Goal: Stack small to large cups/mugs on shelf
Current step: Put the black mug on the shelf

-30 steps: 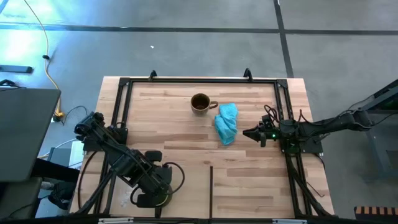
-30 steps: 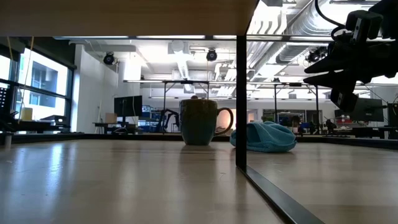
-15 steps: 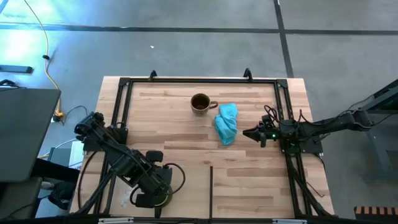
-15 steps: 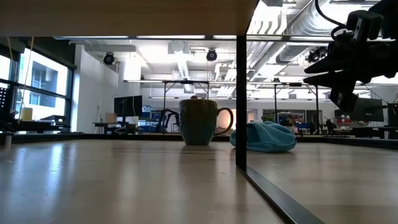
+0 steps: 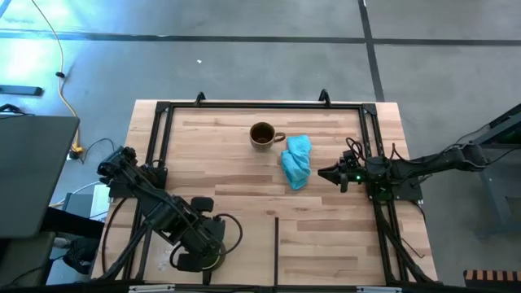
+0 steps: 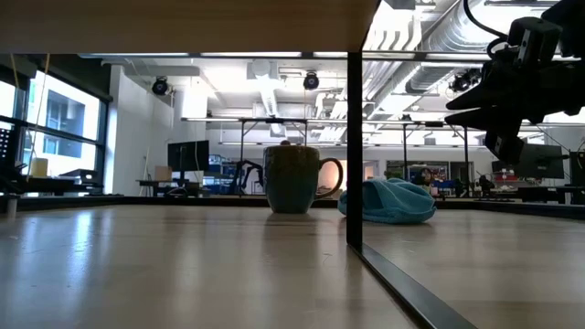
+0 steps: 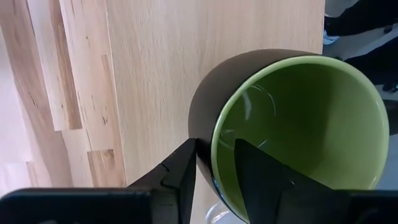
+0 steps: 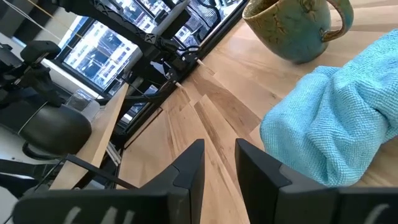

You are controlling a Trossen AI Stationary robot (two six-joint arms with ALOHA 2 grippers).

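From overhead, the left arm (image 5: 175,228) covers the green mug (image 7: 298,130) almost wholly; the tiny clear cup cannot be made out there. The left wrist view cuts that mug off at its lower rim. The brown mug (image 8: 298,28) loses its top edge in the right wrist view, and the cloth (image 8: 339,124) runs off the side.

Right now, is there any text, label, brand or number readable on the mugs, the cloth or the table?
None is readable.
Green mug, held by the left gripper at its rim: no marking.
Brown mug: plain glaze.
Light-blue cloth: no tag showing.
Table: bare wood.
Screens behind: too blurred to read.
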